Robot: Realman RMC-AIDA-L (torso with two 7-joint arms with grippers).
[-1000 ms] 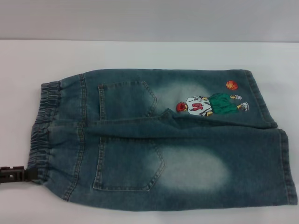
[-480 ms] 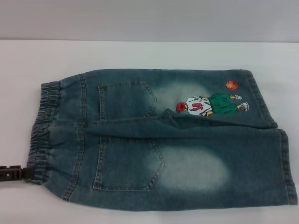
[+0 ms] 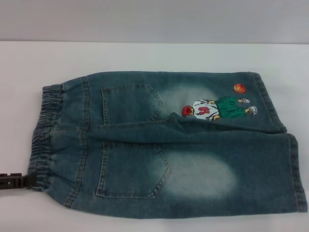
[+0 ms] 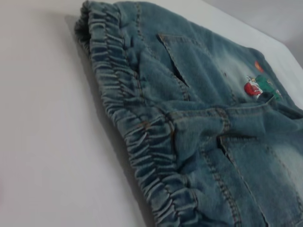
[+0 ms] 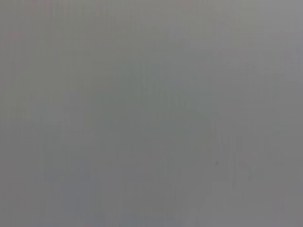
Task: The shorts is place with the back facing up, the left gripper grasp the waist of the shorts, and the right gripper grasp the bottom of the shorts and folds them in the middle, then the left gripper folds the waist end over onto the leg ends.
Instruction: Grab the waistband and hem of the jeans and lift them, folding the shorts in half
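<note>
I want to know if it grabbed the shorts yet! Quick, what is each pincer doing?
Left pincer: at the near corner of the waist of the shorts; open or shut cannot be told.
Right pincer: not in view.

A white table (image 3: 154, 55) meets a plain grey wall (image 3: 154, 19) behind it

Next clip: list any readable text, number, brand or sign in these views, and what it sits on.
Red marks, maybe a number, on the white jersey of the cartoon print on the shorts: too blurred to read.
Nothing else legible: no label on the waist, none on the left pincer.
</note>
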